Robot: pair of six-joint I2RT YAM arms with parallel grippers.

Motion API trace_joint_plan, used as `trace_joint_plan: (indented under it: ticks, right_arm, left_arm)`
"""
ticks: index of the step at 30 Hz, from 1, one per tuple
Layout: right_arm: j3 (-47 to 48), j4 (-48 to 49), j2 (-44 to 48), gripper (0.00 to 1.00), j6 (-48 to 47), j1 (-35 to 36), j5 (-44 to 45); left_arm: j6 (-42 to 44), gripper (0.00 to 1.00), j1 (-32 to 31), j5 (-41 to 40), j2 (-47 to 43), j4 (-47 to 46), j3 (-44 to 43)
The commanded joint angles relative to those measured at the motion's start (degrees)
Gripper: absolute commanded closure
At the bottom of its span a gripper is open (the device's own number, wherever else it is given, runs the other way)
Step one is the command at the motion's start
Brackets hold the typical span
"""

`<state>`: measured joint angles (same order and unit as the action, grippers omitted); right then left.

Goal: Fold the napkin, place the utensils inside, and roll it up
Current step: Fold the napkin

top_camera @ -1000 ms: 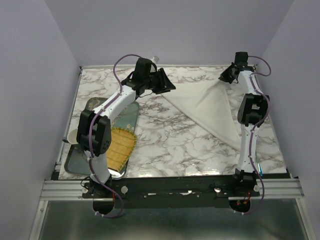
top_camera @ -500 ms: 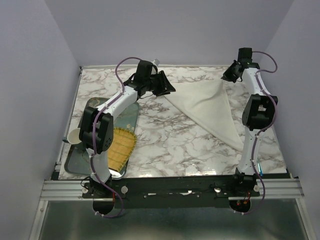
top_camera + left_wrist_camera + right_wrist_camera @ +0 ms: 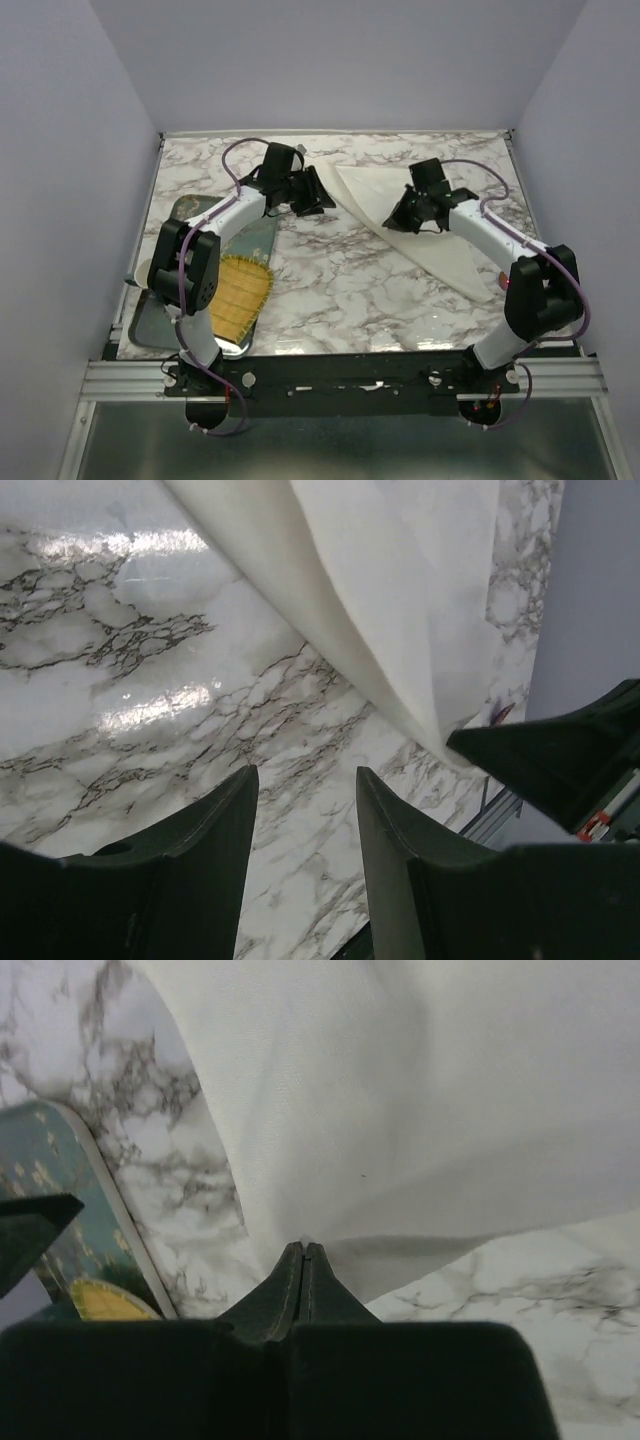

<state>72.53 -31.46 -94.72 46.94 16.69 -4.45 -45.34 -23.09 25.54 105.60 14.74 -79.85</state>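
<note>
My left gripper [image 3: 310,196]: released, its two fingers [image 3: 200,860] standing apart with only bare marble between them; it grasps nothing.
Left gripper's place: low over the far-left part of the table [image 3: 340,290], just beside the napkin's [image 3: 445,255] left-hand edge and not touching the cloth.
My right gripper [image 3: 398,218]: clenched, both fingers pressed flat together, their tips pinching the napkin at its edge.
Right arm's reach: swung across from the right side, so the gripper hangs over the middle of the cloth and points toward my left gripper.
Napkin: cream-white and plain, lying on the far-right half of the table as a long triangle, broad at the far centre and narrowing toward the near right edge.
Napkin at my right fingertips: one layer rises to the pinch, with a shadowed fold under it [image 3: 420,1090].
From my left wrist: the napkin's doubled edge [image 3: 400,580] runs slanting above my open fingers.
Tray [image 3: 150,322]: at the table's left edge, with a yellow mat [image 3: 240,292] lying on it, well apart from the napkin.
</note>
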Motion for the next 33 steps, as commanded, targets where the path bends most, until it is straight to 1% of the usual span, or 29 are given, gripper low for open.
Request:
trace_joint_plan:
  ticks: [1, 2, 3, 4, 5, 6, 7, 9, 10, 11, 12, 13, 14, 15, 16, 17, 19, 21, 22, 25, 26, 33]
  right_arm:
    - [-11.88, 13.08, 1.21, 0.93, 10.29, 5.98, -3.19]
    - [-11.02, 13.01, -1.23, 0.89, 8.54, 6.16, -5.03]
    - [-9.27, 11.87, -2.3, 0.82, 6.17, 6.25, -8.35]
    - [-6.12, 10.47, -3.1, 0.6, -0.55, 6.25, -9.17]
    - [-4.61, 7.5, -3.28, 0.51, -5.23, 6.43, -9.44]
    - [-4.07, 6.95, -1.89, 0.42, -10.58, 6.95, -8.13]
    - [-3.72, 7.03, -1.0, 0.32, -23.86, 7.39, -7.16]
    - [-2.84, 5.36, 0.93, 0.26, -35.37, 8.18, -0.43]
    - [-3.01, 5.62, 1.2, 0.25, -46.13, 8.19, -0.91]
    - [-3.18, 5.54, 1.38, 0.25, -50.93, 8.45, -0.91]
    - [-3.71, 5.19, 1.46, 0.25, -54.29, 9.75, 1.17]
    - [-4.5, 5.36, 1.55, 0.26, -59.63, 10.46, 2.15]
    - [-5.64, 7.19, 1.73, 0.26, -61.07, 10.91, 2.77]
    - [-8.08, 7.64, 1.64, 0.27, -63.18, 11.52, 0.86]
    - [-9.41, 7.64, 1.99, 0.29, -69.38, 11.87, -1.24]
    - [-11.17, 7.47, 2.51, 0.3, -73.44, 12.49, -3.01]
    - [-13.81, 8.34, 3.74, 0.33, -79.51, 14.33, -3.37]
    - [-13.47, 7.65, 4.45, 0.4, -82.43, 15.12, -5.91]
    - [-12.69, 6.95, 4.37, 0.49, -84.88, 15.48, -6.62]
    - [-11.54, 4.84, 2.09, 0.61, -88.05, 15.74, -10.48]
    - [-11.19, 3.35, 1.65, 0.63, -88.94, 16.09, -11.1]
    - [-11.71, 1.93, -1.35, 0.61, -92.9, 18.2, -14.7]
  left_arm:
    - [1.48, 0.47, -0.02, 0.12, -2.24, -0.42, 2.77]
    - [1.75, 0.47, -0.02, -0.05, -2.16, -0.33, 2.86]
    - [2.1, 0.47, -0.02, -0.23, -1.98, -0.15, 2.95]
    - [2.36, 0.47, 0.06, -0.49, -1.98, 0.28, 2.95]
    - [2.62, 0.47, 0.15, -0.66, -1.89, 0.63, 2.86]
    - [2.89, 0.47, 0.24, -0.75, -2.06, 0.9, 2.6]
    - [3.15, 0.47, 0.5, -0.84, -2.15, 1.34, 2.51]
    - [4.03, 0.47, 0.77, -1.46, -2.68, 1.95, 2.16]
    - [4.21, 0.47, 0.85, -1.54, -2.68, 2.13, 2.07]
    - [4.3, 0.47, 1.03, -1.55, -2.94, 2.13, 2.07]
    - [4.3, 0.47, 1.03, -1.28, -3.12, 2.13, 2.07]
    - [4.21, 0.47, 1.03, -1.02, -3.3, 1.87, 2.07]
    - [4.21, 0.47, 1.12, -0.84, -3.47, 1.96, 2.16]
    - [4.12, 0.47, 1.21, -0.67, -3.82, 1.78, 2.25]
    - [4.12, 0.47, 1.29, -0.14, -4.09, 1.52, 2.51]
    - [4.3, 0.47, 1.29, -0.14, -4.52, 1.6, 2.68]
    - [4.56, 0.47, 1.91, -0.14, -5.32, 1.34, 3.3]
    - [4.56, 0.47, 2.61, 0.38, -5.93, 0.99, 3.91]
    - [4.3, 0.47, 2.79, 0.74, -6.11, 0.55, 4.44]
    - [4.03, 0.47, 3.23, 0.91, -6.9, -0.15, 5.32]
    - [4.03, 0.47, 3.4, 0.92, -7.07, -0.07, 5.41]
    - [2.45, 0.47, 5.86, 1.35, -9.53, -2.96, 7.96]
